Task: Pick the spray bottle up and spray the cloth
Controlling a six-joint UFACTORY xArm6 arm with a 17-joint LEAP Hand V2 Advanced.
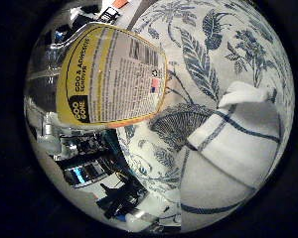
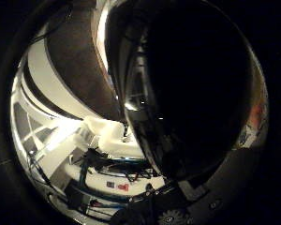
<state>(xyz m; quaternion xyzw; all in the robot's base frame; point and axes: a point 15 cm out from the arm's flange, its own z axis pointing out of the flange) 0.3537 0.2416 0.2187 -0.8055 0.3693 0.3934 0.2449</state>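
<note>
The spray bottle (image 1: 109,74), clear with a yellow label, fills much of the right little finger side palm view, close against the palm. White and black room equipment shows past the bottle's lower side. The cloth (image 1: 233,149), white with thin blue stripes, lies bunched on the floral tablecloth (image 1: 204,50) beyond the bottle. In the right thumb side palm view a large dark shape (image 2: 197,84) sits right against the camera and hides most of what lies behind it. I cannot tell what it is.
The blue and white floral tablecloth covers the table around the cloth. Room fittings and light surfaces (image 2: 103,136) show past the dark shape in the right thumb side palm view. Black parts of the hand (image 2: 150,202) show at that view's edge.
</note>
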